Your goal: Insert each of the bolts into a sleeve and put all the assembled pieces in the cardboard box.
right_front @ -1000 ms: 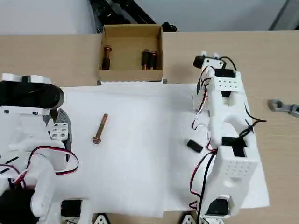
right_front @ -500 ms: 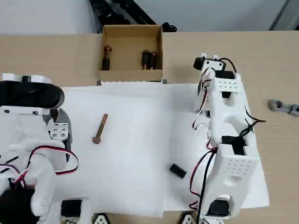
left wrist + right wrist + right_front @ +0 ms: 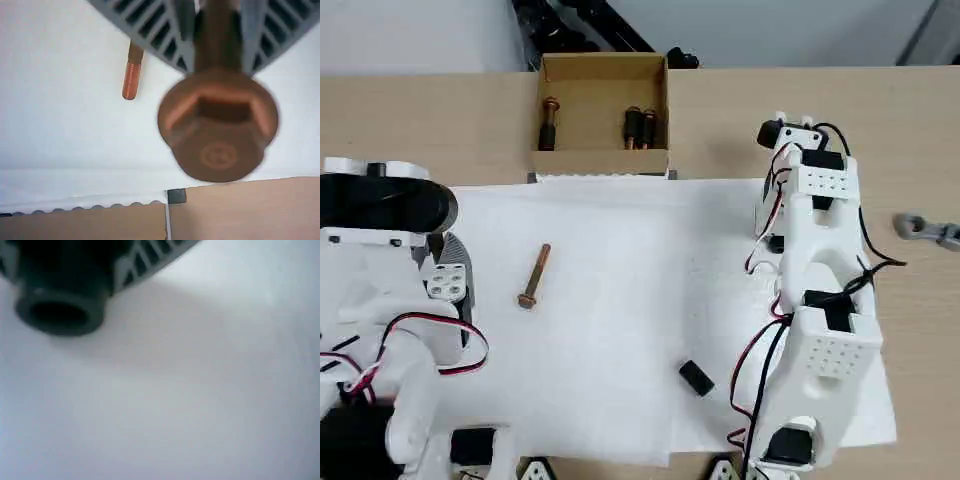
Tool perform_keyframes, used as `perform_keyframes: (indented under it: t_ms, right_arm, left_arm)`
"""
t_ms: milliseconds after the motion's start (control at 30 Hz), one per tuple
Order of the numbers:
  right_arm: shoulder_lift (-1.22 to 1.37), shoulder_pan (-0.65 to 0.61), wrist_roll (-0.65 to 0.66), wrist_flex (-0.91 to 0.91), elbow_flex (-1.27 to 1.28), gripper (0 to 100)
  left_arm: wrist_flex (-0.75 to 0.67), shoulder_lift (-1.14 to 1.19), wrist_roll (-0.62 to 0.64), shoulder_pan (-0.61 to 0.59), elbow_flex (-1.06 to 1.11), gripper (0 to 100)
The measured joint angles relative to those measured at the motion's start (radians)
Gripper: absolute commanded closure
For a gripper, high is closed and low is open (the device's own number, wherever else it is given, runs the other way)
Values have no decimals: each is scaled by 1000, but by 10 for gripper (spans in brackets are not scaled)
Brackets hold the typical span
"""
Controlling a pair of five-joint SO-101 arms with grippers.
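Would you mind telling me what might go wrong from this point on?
1. The loose sleeve lies near the front edge of the white sheet, close to an arm. Being round, it might roll off or get knocked.
2. The left gripper holds a bolt by the shank, and the right gripper holds the other sleeve. If they meet slightly off-axis, the bolt could jam or one part could be pushed out of its grip.

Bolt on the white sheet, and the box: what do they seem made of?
The bolt looks like metal with a coppery finish, threaded at one end. The box seems plain brown cardboard, matte, with thin walls.
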Motion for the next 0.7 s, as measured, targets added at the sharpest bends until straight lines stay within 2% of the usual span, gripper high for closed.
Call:
perform_keyframes:
  t_ms: [233, 400, 533, 700]
  right_arm:
    - [-152, -21, 0, 44, 18, 974]
    - [-414, -29, 0, 101, 18, 989]
    - [-652, -25, 0, 155, 18, 989]
    - [-928, -23, 0, 242, 18, 989]
  left_arm:
    - [0, 0, 0, 0, 0, 994]
    - [-8, 0, 8, 0, 0, 994]
    - [-55, 0, 94, 0, 0, 994]
    - [-135, 0, 127, 0, 14, 994]
